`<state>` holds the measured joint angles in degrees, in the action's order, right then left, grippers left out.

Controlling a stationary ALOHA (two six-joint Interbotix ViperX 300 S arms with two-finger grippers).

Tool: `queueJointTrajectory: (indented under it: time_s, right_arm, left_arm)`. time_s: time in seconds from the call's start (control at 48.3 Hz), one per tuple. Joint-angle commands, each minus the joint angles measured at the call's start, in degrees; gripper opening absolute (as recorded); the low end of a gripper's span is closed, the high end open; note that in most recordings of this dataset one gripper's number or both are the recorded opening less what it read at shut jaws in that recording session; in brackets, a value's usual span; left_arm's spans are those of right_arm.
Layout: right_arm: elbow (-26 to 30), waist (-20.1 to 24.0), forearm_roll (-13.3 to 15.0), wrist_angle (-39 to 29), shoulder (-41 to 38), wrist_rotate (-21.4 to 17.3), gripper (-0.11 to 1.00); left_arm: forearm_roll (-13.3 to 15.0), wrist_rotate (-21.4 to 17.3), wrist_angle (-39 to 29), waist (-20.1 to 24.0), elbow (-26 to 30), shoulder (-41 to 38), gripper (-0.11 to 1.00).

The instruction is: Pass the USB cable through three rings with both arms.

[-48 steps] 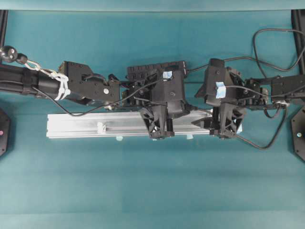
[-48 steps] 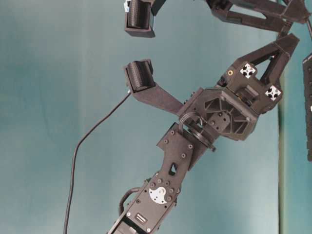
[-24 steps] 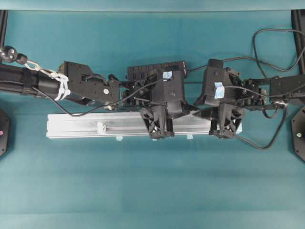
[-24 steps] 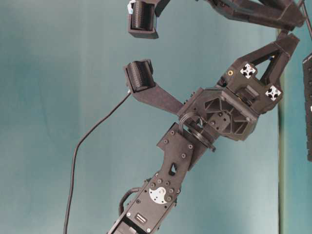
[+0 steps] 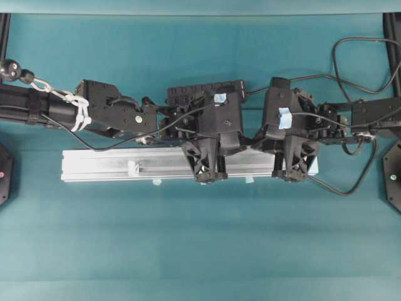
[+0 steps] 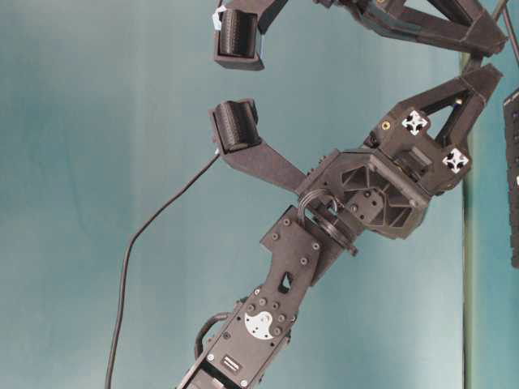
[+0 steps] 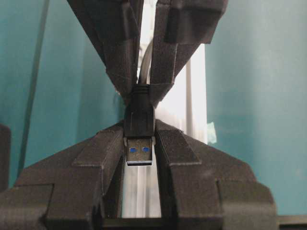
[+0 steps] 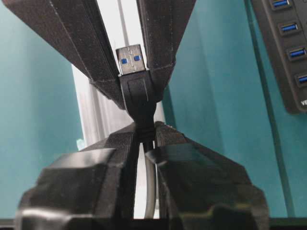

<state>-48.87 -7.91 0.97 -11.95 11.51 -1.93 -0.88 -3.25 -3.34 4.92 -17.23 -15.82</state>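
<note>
Hand-over step, above the long silver aluminium rail point(image 5: 125, 164) at centre frame: the black USB plug with silver tip point(image 7: 139, 139) is clamped by both the left gripper point(image 7: 139, 143) and the right gripper point(image 8: 142, 139). Release by one is probably required next.

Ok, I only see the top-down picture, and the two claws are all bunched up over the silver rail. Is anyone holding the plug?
Observer: Yes. The left wrist view shows the left gripper pinching the USB cable by its plug.
Operator: And the other claw?
Observer: The right gripper is shut on the cord just behind the plug.
Operator: Which way does the shiny end point?
Observer: Away from the right gripper, with two blue squares showing inside the tip.
</note>
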Motion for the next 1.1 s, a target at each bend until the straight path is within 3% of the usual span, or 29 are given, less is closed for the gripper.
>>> queueJointTrajectory:
  time_s: [0.0, 0.269, 0.476, 0.559, 0.765, 1.076]
  right_arm:
    - [1.32, 0.09, -0.18, 0.18, 0.09, -0.09, -0.07]
    - [2.46, 0.09, 0.09, -1.05, -0.97, 0.26, -0.07]
    - [2.55, 0.44, 0.09, -1.49, -1.23, 0.18, -0.07]
    - [2.64, 0.44, 0.0, -1.93, -1.32, 0.18, -0.07]
    - [4.22, 2.02, 0.09, -4.57, -2.55, 0.18, -0.07]
    - [10.63, 5.1, 0.09, -11.87, -7.91, 0.35, -0.07]
  left_arm:
    - [-0.18, 0.18, -0.62, -0.26, 0.18, 1.85, 0.21]
    - [-0.09, 1.05, -0.62, -0.26, -0.44, 2.55, 0.23]
    - [-0.09, 0.97, -0.79, -0.44, -0.79, 3.16, 0.84]
    - [-0.18, 0.62, -1.49, -0.53, -1.41, 4.39, 0.97]
    - [-0.18, 0.35, -4.83, -0.44, -5.71, 11.87, 0.96]
    - [-0.09, 0.53, -6.77, -0.26, -17.31, 25.58, 0.95]
